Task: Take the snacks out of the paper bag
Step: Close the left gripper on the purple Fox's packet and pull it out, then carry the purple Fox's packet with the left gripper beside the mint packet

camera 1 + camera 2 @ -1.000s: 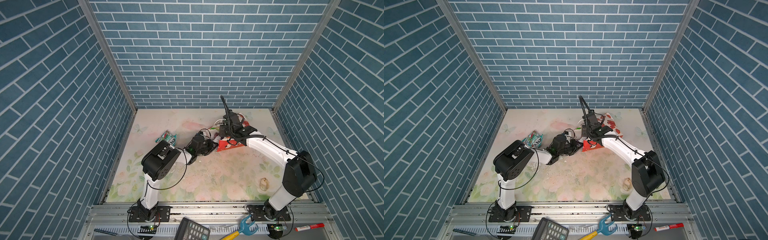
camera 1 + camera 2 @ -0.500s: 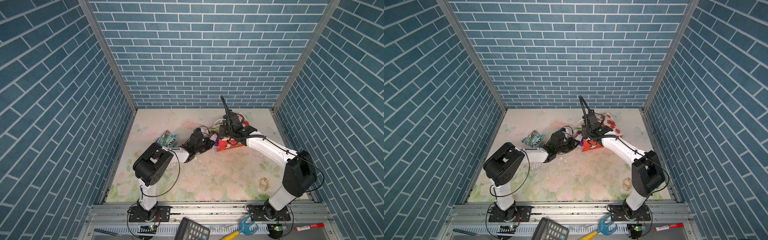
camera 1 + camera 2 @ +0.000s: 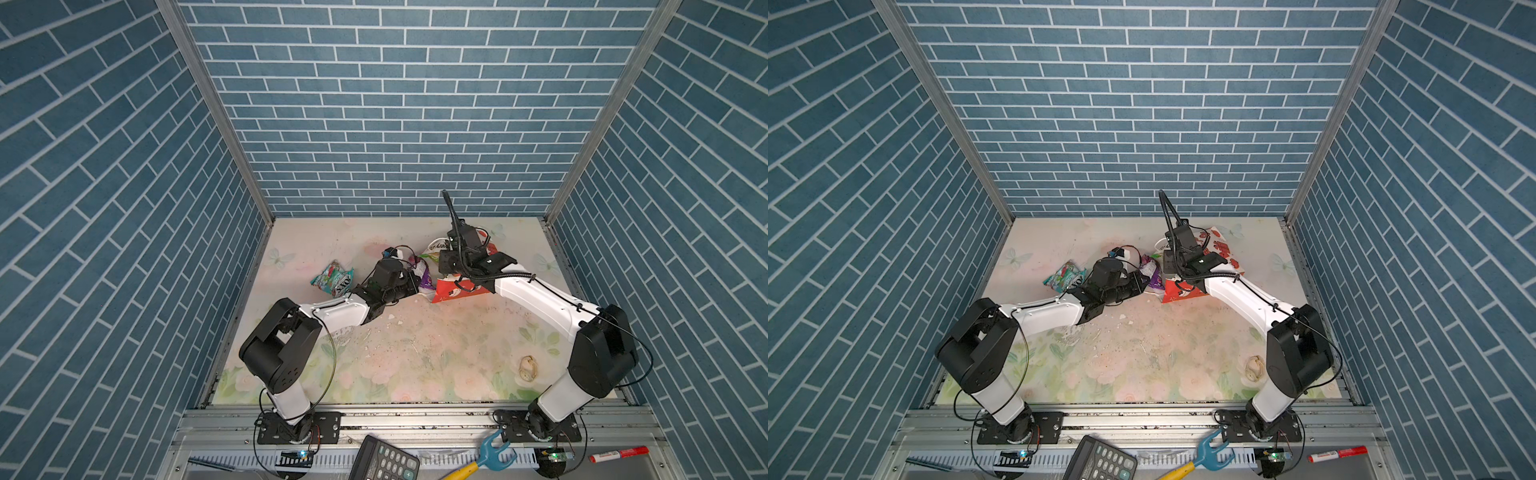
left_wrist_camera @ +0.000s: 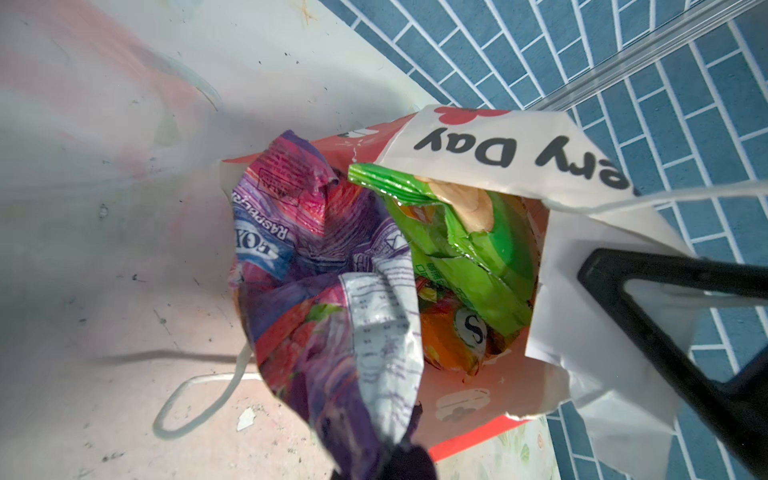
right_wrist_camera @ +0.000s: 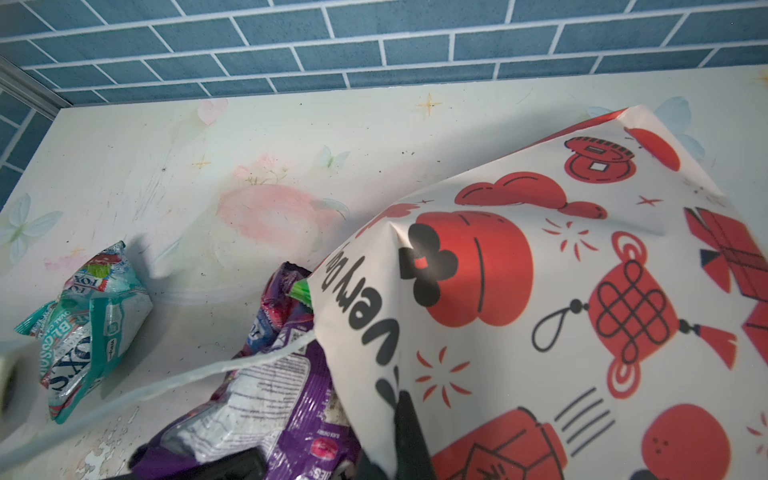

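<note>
Since a second ago my left arm has risen, and the crinkly purple plastic packet (image 4: 316,291) now trails out of the white paper bag (image 5: 540,291) with red cartoon pictures, which lies on its side right of centre in both top views. My left claw (image 3: 411,283) pinches that packet's end. My right claw (image 3: 445,269) is pressed together on the bag's upper lip. Inside sit a bright green packet (image 4: 478,249) and an orange packet (image 4: 449,336). A teal packet (image 3: 333,280) lies on the floral tabletop (image 3: 415,353), left of centre.
</note>
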Available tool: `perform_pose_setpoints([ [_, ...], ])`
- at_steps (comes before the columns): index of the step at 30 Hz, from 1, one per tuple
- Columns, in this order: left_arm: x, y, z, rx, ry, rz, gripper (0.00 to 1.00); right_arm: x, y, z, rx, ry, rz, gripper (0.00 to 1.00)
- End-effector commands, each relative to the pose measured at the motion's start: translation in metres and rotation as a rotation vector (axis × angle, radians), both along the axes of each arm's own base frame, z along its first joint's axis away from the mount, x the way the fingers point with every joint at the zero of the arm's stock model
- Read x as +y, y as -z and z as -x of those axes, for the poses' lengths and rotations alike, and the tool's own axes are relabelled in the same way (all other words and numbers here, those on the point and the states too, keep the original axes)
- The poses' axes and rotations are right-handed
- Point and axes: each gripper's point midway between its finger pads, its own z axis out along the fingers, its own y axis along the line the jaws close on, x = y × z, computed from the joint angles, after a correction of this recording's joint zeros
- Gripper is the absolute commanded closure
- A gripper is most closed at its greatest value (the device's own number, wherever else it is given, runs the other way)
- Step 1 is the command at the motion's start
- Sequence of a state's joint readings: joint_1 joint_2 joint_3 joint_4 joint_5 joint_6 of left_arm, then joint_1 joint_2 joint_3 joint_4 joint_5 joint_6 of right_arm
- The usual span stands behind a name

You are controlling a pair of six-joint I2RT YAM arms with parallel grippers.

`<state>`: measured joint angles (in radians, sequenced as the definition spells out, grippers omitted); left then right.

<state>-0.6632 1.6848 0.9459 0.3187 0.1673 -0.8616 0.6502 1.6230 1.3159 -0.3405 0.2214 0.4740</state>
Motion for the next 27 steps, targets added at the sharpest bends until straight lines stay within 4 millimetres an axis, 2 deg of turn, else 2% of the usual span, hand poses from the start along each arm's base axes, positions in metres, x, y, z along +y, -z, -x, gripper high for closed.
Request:
perform_pose_setpoints([
  [1,0.012,-0.039,-0.006,-0.122,-0.026,-0.024,1.0,0.004,-0.008,0.012,0.009,-0.025,-0.027,1.0],
  [7,0.028,-0.065,0.002,-0.181,-0.046,-0.059,1.0,0.008,-0.016,0.015,0.014,-0.051,-0.035,1.0],
  [20,0.067,-0.105,0.015,-0.274,-0.123,-0.138,1.0,0.009,-0.041,0.022,-0.023,-0.121,-0.032,1.0],
  [23,0.082,-0.108,0.012,-0.276,-0.152,-0.157,1.0,0.012,-0.047,0.023,-0.028,-0.138,-0.044,1.0],
  [27,0.118,-0.091,0.0,-0.216,-0.237,-0.156,1.0,0.015,-0.051,0.024,-0.035,-0.17,-0.042,1.0],
])
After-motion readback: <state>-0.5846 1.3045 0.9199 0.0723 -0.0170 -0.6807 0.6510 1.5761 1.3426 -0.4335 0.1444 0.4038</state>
